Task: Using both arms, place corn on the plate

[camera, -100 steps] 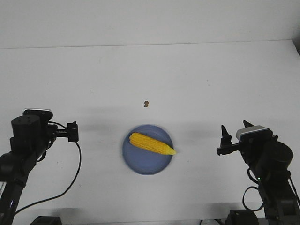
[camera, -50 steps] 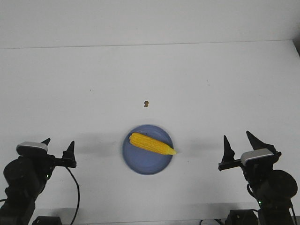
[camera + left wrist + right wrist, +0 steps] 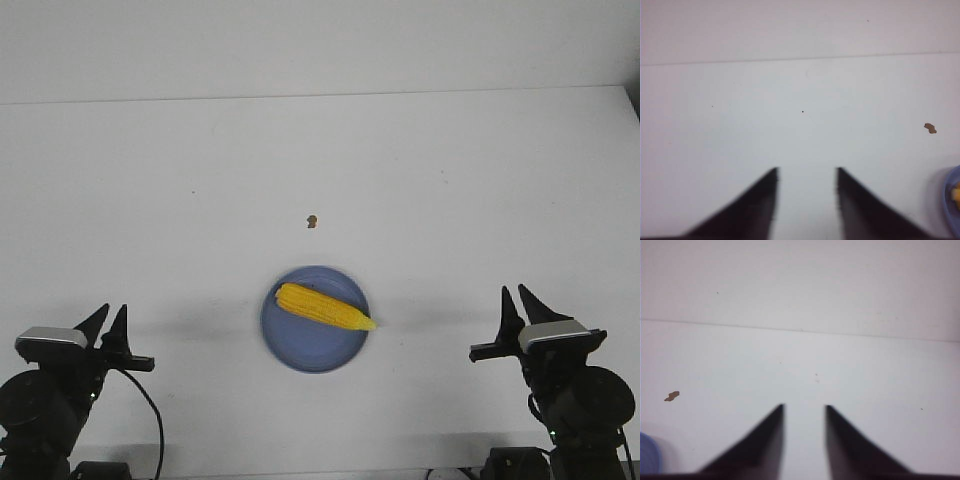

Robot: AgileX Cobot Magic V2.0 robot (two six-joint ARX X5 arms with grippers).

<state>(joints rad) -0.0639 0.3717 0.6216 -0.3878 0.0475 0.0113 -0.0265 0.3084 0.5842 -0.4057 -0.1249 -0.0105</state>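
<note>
The corn (image 3: 324, 307) lies on the blue plate (image 3: 307, 350) at the middle of the near table, its long axis slanting from the blunt end at the robot's upper left down to the pointed tip at the right, where the tip reaches just over the plate's rim. Both arms sit low at the near corners, well apart from the plate — the left gripper (image 3: 106, 321) out to one side, the right gripper (image 3: 522, 303) out to the other, neither clearly the nearer. Each has its pointed jaws parted with nothing between them; the wrist views show only bare table in the gap of the left gripper (image 3: 806, 172) and of the right gripper (image 3: 804, 409). The corn lies inward from each pair of jaws, toward the centre line.

The table (image 3: 450, 180) is plain white and flat, with open room on every side of the plate — only a small brown speck (image 3: 312, 221) lies beyond it, farther from the robot. With the ear resting on the plate and both grippers off it, the task looks complete.
</note>
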